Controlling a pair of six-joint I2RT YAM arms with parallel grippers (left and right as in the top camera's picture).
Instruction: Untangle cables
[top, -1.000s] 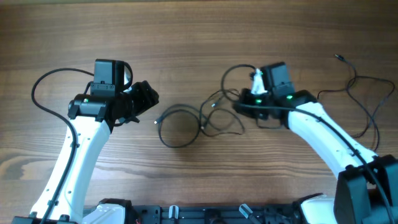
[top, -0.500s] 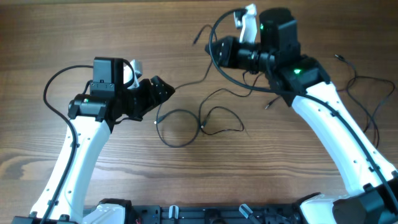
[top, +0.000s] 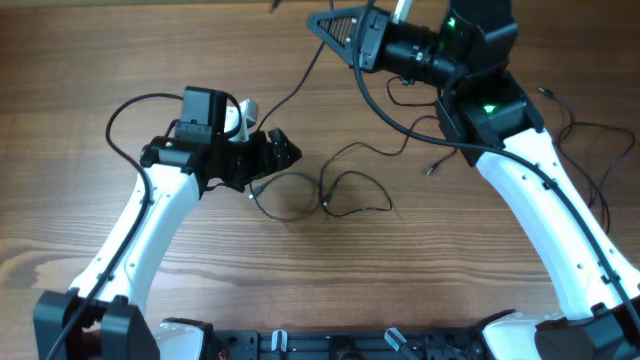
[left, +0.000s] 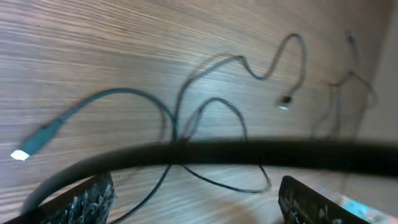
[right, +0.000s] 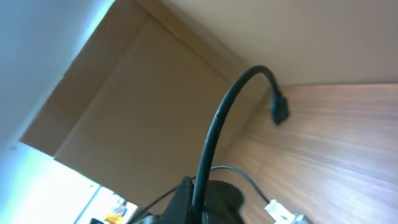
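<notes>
Thin black cables lie in a loose tangle (top: 340, 190) at the table's middle, with a round loop (top: 285, 200) on its left. My right gripper (top: 335, 25) is raised high at the far edge and shut on one cable, which hangs from it in an arc (top: 400, 125) towards the tangle. In the right wrist view that cable (right: 217, 124) rises from between the shut fingers (right: 202, 186) to a small plug end. My left gripper (top: 285, 152) is open, just above the loop's left side. In the left wrist view its fingers (left: 193, 193) stand wide apart over the cables (left: 205, 112).
Another thin black cable (top: 590, 150) lies spread at the right side of the table. A white-tipped plug (left: 22, 154) ends one cable near the left gripper. A thick blurred black cord (left: 249, 152) crosses close in front of the left wrist camera.
My right gripper has risen and moved left towards the far edge with the cable, drawing it out of the tangle. My left arm has moved right, closer to the loop.
</notes>
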